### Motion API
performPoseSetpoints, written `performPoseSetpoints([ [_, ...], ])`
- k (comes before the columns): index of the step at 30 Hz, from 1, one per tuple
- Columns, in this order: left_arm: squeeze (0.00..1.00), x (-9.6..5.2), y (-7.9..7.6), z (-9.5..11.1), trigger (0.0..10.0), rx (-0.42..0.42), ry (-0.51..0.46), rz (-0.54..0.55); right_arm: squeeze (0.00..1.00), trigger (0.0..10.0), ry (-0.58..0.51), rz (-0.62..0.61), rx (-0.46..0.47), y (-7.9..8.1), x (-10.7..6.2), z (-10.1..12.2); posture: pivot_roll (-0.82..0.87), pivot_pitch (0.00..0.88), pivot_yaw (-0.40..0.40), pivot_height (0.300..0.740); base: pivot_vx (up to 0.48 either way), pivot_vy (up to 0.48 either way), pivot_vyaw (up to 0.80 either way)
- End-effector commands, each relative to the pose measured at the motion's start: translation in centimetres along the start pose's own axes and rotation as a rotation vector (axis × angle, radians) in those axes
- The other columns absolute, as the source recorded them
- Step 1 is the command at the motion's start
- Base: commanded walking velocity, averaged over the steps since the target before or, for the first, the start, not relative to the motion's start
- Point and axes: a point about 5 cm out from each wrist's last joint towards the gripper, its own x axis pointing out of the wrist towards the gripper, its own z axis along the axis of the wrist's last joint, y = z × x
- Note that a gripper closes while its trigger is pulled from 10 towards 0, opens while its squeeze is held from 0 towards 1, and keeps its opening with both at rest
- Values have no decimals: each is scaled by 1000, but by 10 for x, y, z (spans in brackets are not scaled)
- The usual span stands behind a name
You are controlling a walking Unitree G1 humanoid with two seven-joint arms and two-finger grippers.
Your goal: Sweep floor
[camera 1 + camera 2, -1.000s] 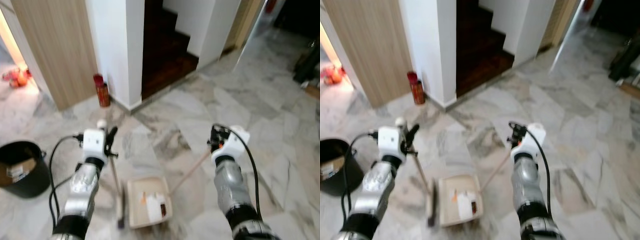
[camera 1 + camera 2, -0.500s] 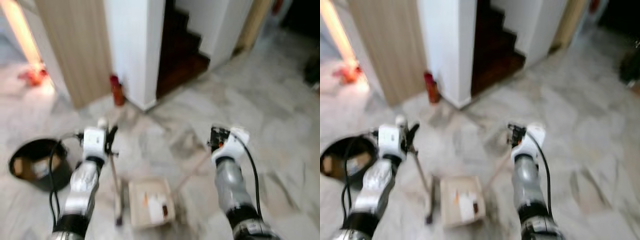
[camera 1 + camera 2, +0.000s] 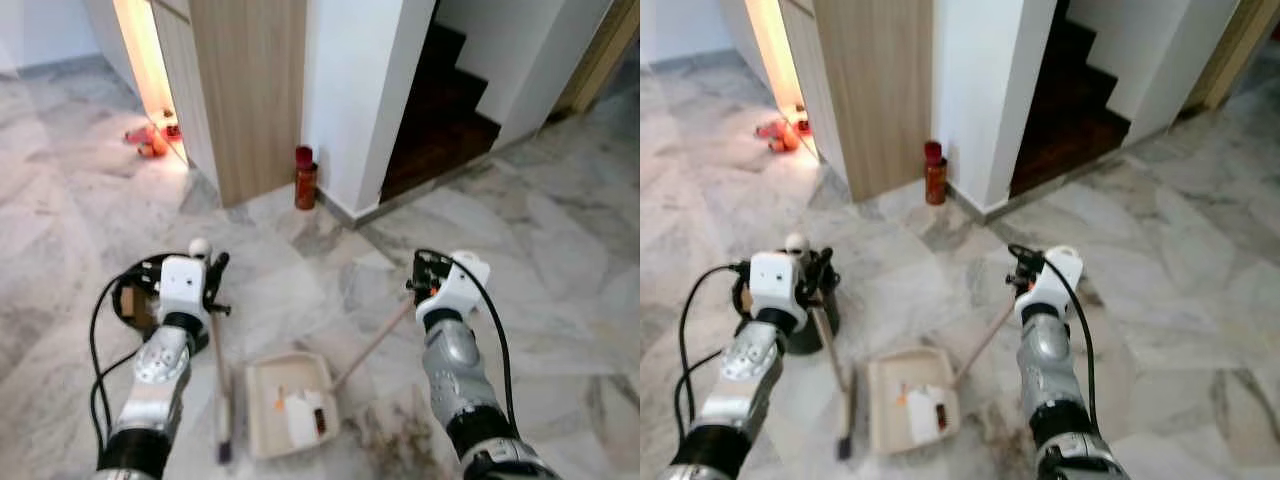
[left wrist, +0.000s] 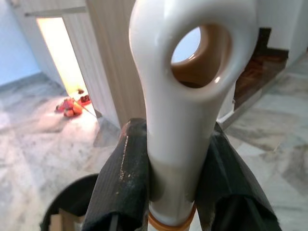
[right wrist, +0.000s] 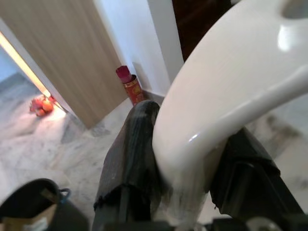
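Left eye view — broom (image 3: pixel 220 390) near-upright, dustpan (image 3: pixel 290 402) handle slanting right, both jaws clenched.

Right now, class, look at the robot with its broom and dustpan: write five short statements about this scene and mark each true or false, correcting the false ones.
1. The left gripper is shut on the broom handle. True.
2. The dustpan is empty. False: it holds bits of litter.
3. The right gripper holds the dustpan handle. True.
4. The black bin stands at the robot's right. False: at its left.
5. A red can stands by the white wall. True.
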Motion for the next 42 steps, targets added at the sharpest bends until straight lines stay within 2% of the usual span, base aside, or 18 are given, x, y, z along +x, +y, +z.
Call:
performPoseSetpoints([
  [1, 0, 6, -10, 10, 10000, -13, -45, -27, 0, 10000, -27, -18, 16, -5, 1, 6, 61, 0, -55, 740, 0, 364, 0],
  [26, 0, 7, -9, 11, 10000, -9, -48, -30, 0, 10000, -14, 2, 15, -1, 2, 4, 69, 0, -54, 740, 0, 360, 0],
  [42, 0, 6, -8, 11, 10000, 5, -44, -19, 0, 10000, -9, 20, 16, 2, 2, 3, 77, 0, -54, 740, 0, 0, 0],
])
